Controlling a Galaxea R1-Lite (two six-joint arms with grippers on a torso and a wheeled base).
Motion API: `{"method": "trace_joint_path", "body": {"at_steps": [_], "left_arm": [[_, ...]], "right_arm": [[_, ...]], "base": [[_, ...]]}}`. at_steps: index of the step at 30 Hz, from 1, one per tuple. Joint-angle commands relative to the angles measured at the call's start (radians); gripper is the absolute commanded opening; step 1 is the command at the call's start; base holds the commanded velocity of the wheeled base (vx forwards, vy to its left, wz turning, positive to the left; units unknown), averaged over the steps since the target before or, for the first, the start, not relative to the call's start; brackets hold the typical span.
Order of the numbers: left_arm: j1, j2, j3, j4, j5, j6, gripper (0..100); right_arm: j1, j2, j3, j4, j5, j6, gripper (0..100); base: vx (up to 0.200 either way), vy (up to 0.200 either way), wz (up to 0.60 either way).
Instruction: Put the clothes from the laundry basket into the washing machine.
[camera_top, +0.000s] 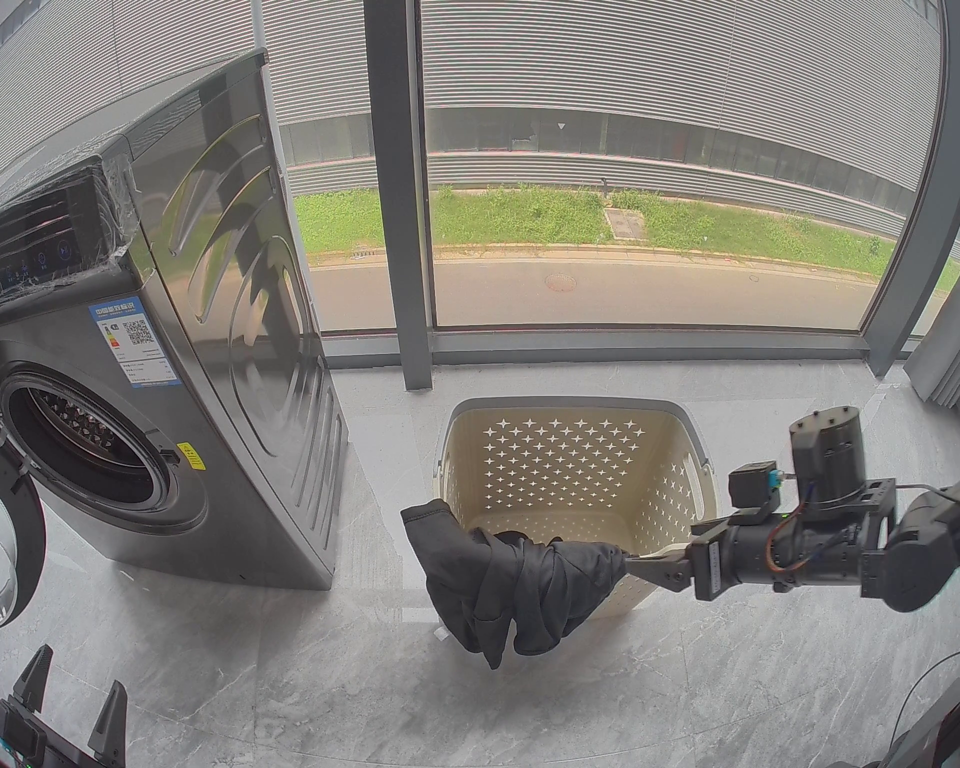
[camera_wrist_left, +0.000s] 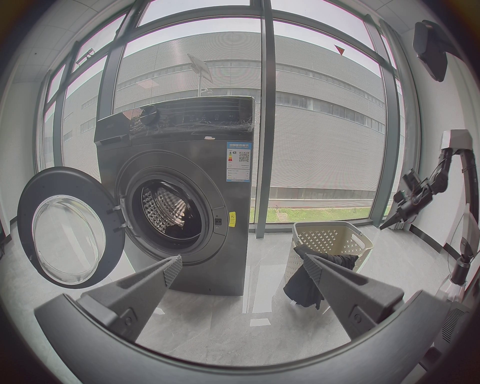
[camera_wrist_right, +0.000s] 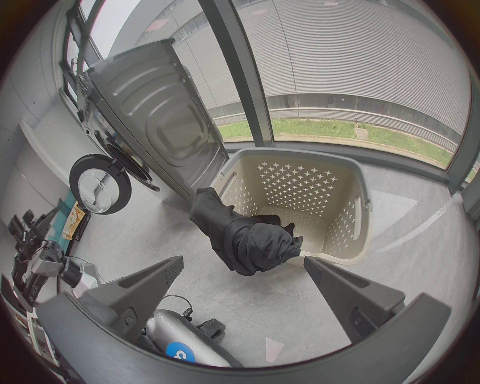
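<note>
From the head we look steeply down on the washing machine (camera_top: 230, 330) and laundry basket (camera_top: 570, 460). Our left wrist faces the machine's front from low down; our right wrist overlooks the basket. All three views share both.

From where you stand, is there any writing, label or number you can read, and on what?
Nothing reads clearly.
Blue-and-white sticker on the washing machine front: print too small.
Yellow sticker by the drum opening: too small.
Control panel: faint symbols, blurred.
</note>
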Motion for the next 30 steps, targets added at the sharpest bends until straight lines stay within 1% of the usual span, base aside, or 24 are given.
{"method": "trace_joint_path", "body": {"at_steps": [1, 5, 8, 11, 13, 14, 16, 23, 24, 25, 30], "left_arm": [[0.001, -0.016, 0.018, 0.000, -0.001, -0.001, 100], [0.000, -0.016, 0.018, 0.001, 0.001, -0.003, 100], [0.000, -0.016, 0.018, 0.001, 0.001, -0.003, 100], [0.000, -0.016, 0.018, 0.000, 0.001, -0.003, 100], [0.000, -0.016, 0.018, 0.001, -0.001, -0.003, 100], [0.000, -0.016, 0.018, 0.001, -0.001, -0.003, 100], [0.000, -0.016, 0.018, 0.000, -0.001, -0.003, 100], [0.000, -0.016, 0.018, 0.001, -0.001, -0.003, 100], [0.000, -0.016, 0.018, 0.001, -0.001, -0.003, 100], [0.000, -0.016, 0.018, 0.000, -0.001, -0.003, 100], [0.000, -0.016, 0.018, 0.001, -0.001, -0.003, 100]], "right_arm": [[0.006, 0.241, -0.119, -0.013, -0.008, 0.001, 100], [-0.015, 0.336, -0.193, -0.013, -0.011, 0.001, 100], [-0.019, 0.399, -0.234, -0.013, -0.050, 0.000, 100], [-0.028, 0.431, -0.262, -0.013, -0.054, 0.000, 100], [-0.038, 0.460, -0.302, -0.012, -0.056, 0.000, 100], [-0.038, 0.460, -0.302, -0.012, -0.056, 0.000, 100], [-0.052, 0.499, -0.345, -0.007, -0.057, 0.001, 100], [-0.061, 0.558, -0.383, -0.012, -0.062, 0.003, 100], [-0.063, 0.578, -0.398, -0.012, -0.076, 0.003, 100], [-0.065, 0.586, -0.401, -0.013, -0.079, 0.003, 100], [-0.066, 0.611, -0.415, -0.016, -0.080, 0.008, 100]], "base": [[0.000, 0.000, 0.00], [0.000, 0.000, 0.00], [0.000, 0.000, 0.00], [0.000, 0.000, 0.00], [0.000, 0.000, 0.00], [0.000, 0.000, 0.00], [0.000, 0.000, 0.00], [0.000, 0.000, 0.00], [0.000, 0.000, 0.00], [0.000, 0.000, 0.00], [0.000, 0.000, 0.00]]}}
